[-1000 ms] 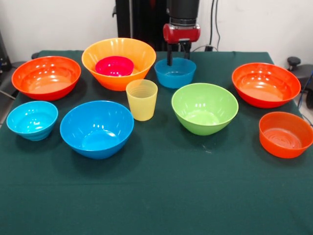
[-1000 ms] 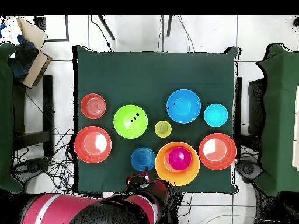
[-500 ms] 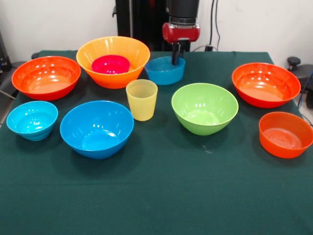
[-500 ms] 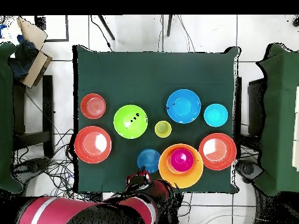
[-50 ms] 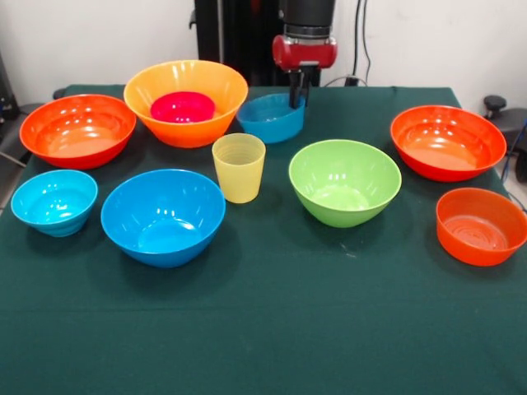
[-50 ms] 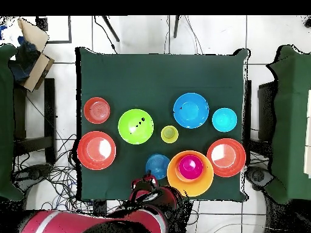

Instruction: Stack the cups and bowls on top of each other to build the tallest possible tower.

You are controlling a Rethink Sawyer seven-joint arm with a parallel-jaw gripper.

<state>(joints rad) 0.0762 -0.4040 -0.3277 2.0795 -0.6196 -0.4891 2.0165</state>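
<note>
Since a second ago the small blue bowl has slid sideways against the light-orange bowl, pink bowl inside. Gripper pinches its rim. Yellow cup stands mid-table; front edge has room.

cups: one, a pale-yellow tumbler
orange bowls: one, large, holding the magenta one
magenta bowls: one
red-orange bowls: three, left, right, and a smaller one at near right
blue bowls: two, large and small
cyan bowls: one
lime green bowls: one
bowls in all: nine
grippers: one
</note>
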